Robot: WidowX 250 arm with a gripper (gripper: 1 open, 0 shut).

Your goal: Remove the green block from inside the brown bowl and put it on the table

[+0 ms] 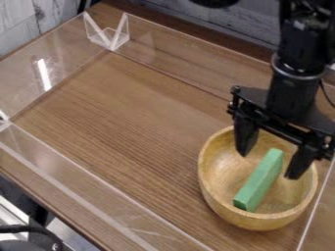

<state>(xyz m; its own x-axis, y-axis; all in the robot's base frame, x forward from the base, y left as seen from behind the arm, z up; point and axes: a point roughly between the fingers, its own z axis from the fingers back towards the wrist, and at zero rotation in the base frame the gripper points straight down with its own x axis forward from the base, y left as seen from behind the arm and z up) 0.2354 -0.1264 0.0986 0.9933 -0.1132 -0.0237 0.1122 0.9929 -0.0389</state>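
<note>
The green block (260,180) lies inside the brown bowl (213,186); the tool (272,143), fingers spread apart, hangs over the bowl's far side; this looks like the approach, and the next move calls for centring over the bowl's contents, then lowering to straddle the block.

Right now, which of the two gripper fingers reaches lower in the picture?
The black finger on the picture's right; the other one's tip ends higher up.

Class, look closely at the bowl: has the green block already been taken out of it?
No, the green block lies inside the brown bowl, within its rim.
</note>
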